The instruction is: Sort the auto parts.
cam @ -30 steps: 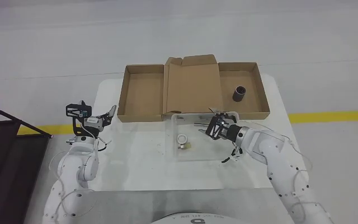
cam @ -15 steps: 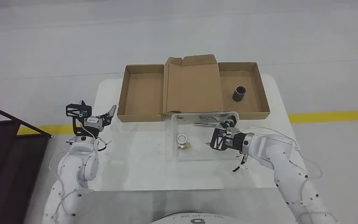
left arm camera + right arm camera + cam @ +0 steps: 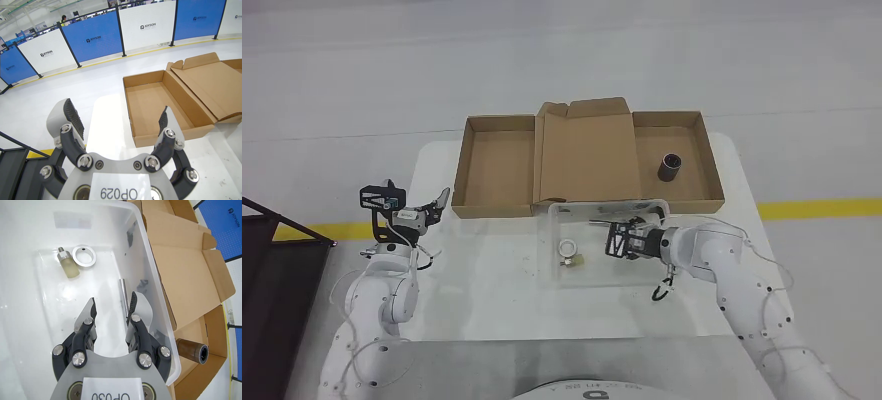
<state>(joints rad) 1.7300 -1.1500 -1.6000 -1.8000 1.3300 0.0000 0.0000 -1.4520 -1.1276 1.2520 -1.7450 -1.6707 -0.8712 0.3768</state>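
Steel rod, the auto part we judge to be next in line, lies flat on the floor of the clear plastic bin, close along the wall that faces the cardboard box. Its long axis runs almost the same way the right pincer points, so it sits lengthwise in the gap and not across it. The right pincer is down inside the bin with its fingers spread and nothing between them but the rod, which hugs the finger on the box side; its near end is hidden behind that finger, and we cannot tell whether they touch. We think the coming grasp turns on this: closing would have to sweep the other finger across to the rod. Farther along the bin, well apart from the pincer, a metal ring and a threaded fitting lie just beside each other. A dark bushing stands on its end in the box's right compartment. The left pincer, also spread and empty, hangs at the left end of the worktop, far from the bin, so the right arm is plainly the nearer.
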